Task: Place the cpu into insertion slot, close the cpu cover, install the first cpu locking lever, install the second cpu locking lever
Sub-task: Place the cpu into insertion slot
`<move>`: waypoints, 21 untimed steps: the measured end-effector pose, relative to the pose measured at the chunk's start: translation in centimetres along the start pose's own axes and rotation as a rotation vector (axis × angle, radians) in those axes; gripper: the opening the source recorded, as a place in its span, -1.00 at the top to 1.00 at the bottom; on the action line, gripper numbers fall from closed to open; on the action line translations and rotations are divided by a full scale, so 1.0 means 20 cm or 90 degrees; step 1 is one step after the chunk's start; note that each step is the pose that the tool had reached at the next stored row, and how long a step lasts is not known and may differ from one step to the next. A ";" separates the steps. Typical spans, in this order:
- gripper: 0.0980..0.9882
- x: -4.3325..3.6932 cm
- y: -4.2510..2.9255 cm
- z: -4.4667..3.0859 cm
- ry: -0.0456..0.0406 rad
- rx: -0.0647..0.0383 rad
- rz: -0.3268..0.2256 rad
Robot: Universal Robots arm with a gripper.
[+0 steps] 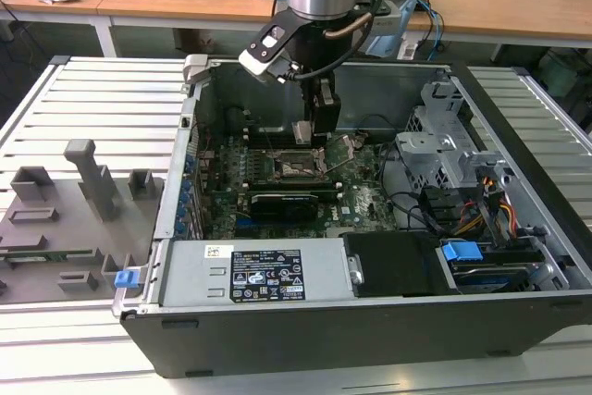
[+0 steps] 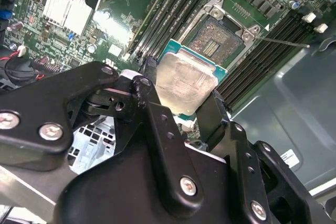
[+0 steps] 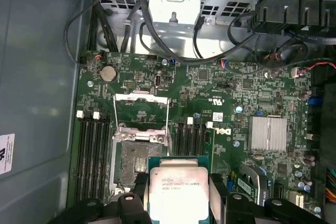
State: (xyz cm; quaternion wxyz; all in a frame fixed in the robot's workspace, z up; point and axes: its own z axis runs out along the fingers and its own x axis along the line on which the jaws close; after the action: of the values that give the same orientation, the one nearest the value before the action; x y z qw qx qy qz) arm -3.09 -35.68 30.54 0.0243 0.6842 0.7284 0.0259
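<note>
Entry, standing beside the open computer case (image 1: 518,150): 1 arm reached down into it from above. The gripper (image 1: 317,129) had its 2 black fingers (image 2: 157,114) pressed against opposite edges of the cpu (image 2: 185,80), pinching it firmly, silvery top face showing in both wrist views. In the exterior view the cpu hung above the green motherboard (image 1: 365,199), over the far side of the insertion slot (image 1: 294,166) and not seated in it. In the first wrist view the cpu (image 3: 177,195) overlapped 1 edge of the insertion slot (image 3: 135,162), whose dark contact field lay bare. The cpu cover (image 3: 142,96) stood swung back from the slot, its square cut-out showing board through it. A thin metal rod (image 2: 283,42) stuck out sideways from 1 corner of the slot in the second wrist view. A ribbed silver heatsink (image 3: 268,135) sat well apart from the slot. The grey power supply (image 1: 254,275) lay along the near wall of the case.
</note>
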 end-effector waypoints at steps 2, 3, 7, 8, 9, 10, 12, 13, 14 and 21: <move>0.00 0.000 0.000 0.002 0.0002 0.000 0.000; 0.00 0.000 0.000 0.005 0.0002 0.000 0.000; 0.00 0.000 -0.001 0.013 0.0003 0.000 0.000; 0.00 0.000 -0.001 0.016 0.0002 0.000 0.000; 0.00 0.000 -0.001 0.018 0.0002 0.000 0.000; 0.00 0.000 -0.001 0.021 0.0002 0.000 0.000; 0.00 0.000 -0.002 0.023 0.0002 0.000 0.000; 0.00 0.000 -0.002 0.025 0.0002 0.000 0.000; 0.00 0.000 -0.002 0.026 0.0003 0.000 0.000; 0.00 0.000 -0.002 0.036 0.0004 0.000 0.000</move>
State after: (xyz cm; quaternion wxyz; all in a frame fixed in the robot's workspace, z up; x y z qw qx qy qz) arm -3.09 -35.68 29.81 0.0242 0.6843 0.7283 0.0262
